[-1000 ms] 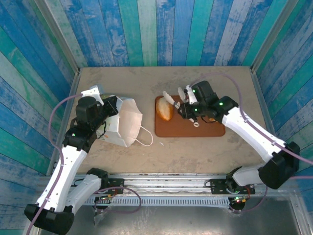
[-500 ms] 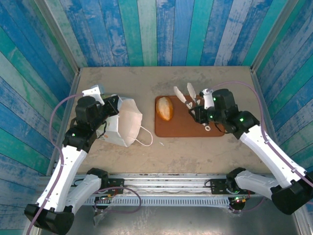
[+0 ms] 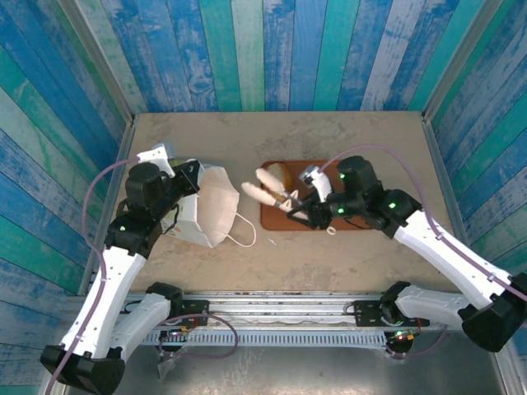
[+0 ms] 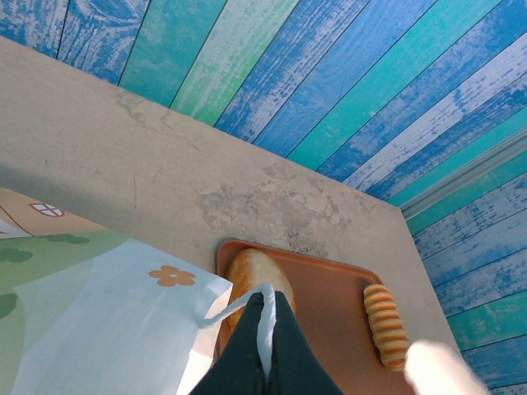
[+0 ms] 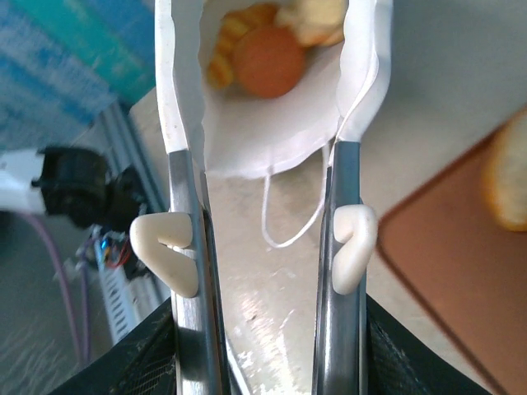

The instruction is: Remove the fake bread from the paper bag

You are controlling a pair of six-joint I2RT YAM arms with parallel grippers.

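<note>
since a second ago the right gripper (image 3: 295, 209) has swung off the middle of the brown tray (image 3: 354, 220) toward 9 o'clock, and its fingers now reach past the tray's left edge, pointing at the mouth of the paper bag (image 3: 216, 206). its jaws stand apart with nothing between them. the left arm and the bag have not shifted.

the bag lies on its side on the table (image 3: 206, 136), at 9 o'clock from the tray, with its mouth open toward 3 o'clock. one white cord handle (image 3: 245, 230) trails on the table at the bag's 4 o'clock. the left gripper (image 4: 265, 329) is clamped tight on a white strip at the bag's rim; seen from above it sits at the bag's 10 o'clock corner.

through the right wrist camera the bag's inside shows between the two fingers: a round brown bun (image 5: 268, 58), a ridged roll (image 5: 224, 45) at the bun's 10 o'clock, and a pale piece (image 5: 317, 18) at its 1 o'clock, all blurred.

two breads are already out. a pale oval loaf (image 4: 255, 276) lies in the tray's 10 o'clock corner, partly hidden from above by the right fingers. a second ridged roll (image 4: 385, 321) lies on the tray at 3 o'clock from the loaf, well apart from it.
</note>
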